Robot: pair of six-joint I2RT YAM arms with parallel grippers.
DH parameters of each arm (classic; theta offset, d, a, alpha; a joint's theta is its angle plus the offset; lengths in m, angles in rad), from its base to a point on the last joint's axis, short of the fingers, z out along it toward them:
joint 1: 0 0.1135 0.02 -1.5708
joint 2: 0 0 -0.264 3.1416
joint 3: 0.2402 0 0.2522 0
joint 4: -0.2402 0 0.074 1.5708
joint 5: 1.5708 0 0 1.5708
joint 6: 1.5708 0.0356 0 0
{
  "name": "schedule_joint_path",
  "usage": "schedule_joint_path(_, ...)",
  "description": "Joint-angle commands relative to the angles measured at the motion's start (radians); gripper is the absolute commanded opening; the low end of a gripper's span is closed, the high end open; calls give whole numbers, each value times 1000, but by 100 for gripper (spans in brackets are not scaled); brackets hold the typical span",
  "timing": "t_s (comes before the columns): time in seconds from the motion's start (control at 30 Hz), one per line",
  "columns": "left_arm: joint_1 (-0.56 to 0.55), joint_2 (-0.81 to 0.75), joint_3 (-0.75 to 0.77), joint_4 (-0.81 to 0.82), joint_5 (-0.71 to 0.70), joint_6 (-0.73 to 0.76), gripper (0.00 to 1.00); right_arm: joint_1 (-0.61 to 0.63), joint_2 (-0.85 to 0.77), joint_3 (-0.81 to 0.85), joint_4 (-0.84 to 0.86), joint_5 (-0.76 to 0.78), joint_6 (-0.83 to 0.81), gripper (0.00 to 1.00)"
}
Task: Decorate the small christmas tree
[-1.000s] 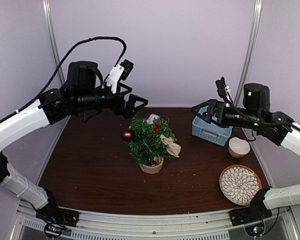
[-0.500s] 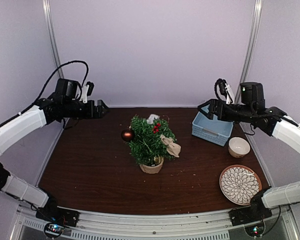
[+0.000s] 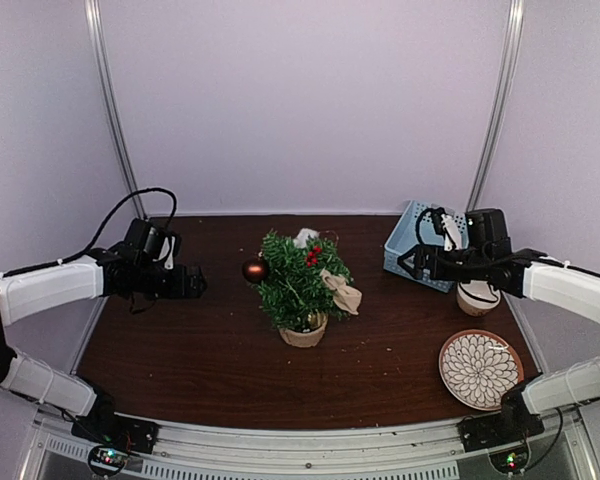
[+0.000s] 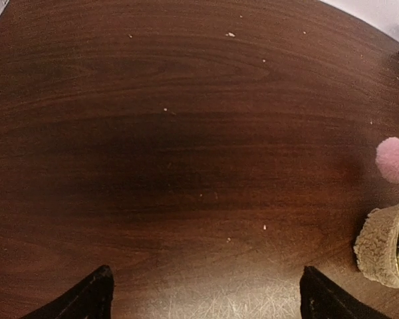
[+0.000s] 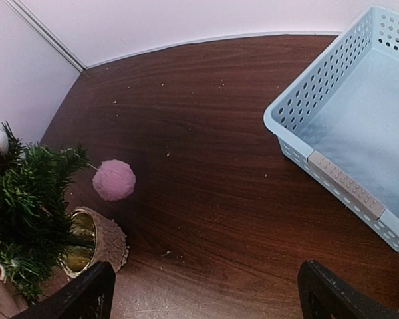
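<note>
You have the small christmas tree (image 3: 298, 280) upright mid-table (image 3: 180, 340), wearing a brown bauble (image 3: 255, 270) and burlap bow (image 3: 342, 292), while the left gripper (image 3: 198, 283) and right gripper (image 3: 407, 264) hang clear toward the left and right edges, jaws spread and empty, probably because the blue basket (image 5: 319, 86) looks bare.

- Small christmas tree (image 3: 298, 280): dark green needles, with a tan burlap pot (image 3: 304, 331).
- Berries (image 3: 312, 256) on the tree: bright red.
- Bauble (image 3: 255, 270): glossy dark reddish brown.
- Bow (image 3: 342, 291): beige.
- Pom-pom (image 5: 114, 180): soft pink.
- Basket (image 5: 322, 83): light blue, its walls dotted with rows of small round holes.
- Plate (image 3: 480, 369): white, with a dark petal pattern spreading from the centre.
- Bowl (image 3: 478, 302): cream.
- Counter (image 3: 180, 340): dark brown wood grain, flecked with pale specks.
- Left arm (image 3: 50, 290) and right arm (image 3: 575, 292): white shells, black joints and wrists.
- Back wall (image 3: 300, 100): pale lilac.
</note>
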State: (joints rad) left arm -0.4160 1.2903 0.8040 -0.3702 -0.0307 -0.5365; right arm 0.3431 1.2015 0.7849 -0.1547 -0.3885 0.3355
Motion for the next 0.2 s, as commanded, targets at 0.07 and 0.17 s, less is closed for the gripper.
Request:
schedule_joint_path(0.07, -1, -5, -20, 110, -30, -30, 97, -6, -1, -51, 125, -13, 0, 99)
schedule_joint_path(0.17, -2, -18, -19, 123, -25, -21, 98, -6, 4, -52, 127, -19, 2, 100)
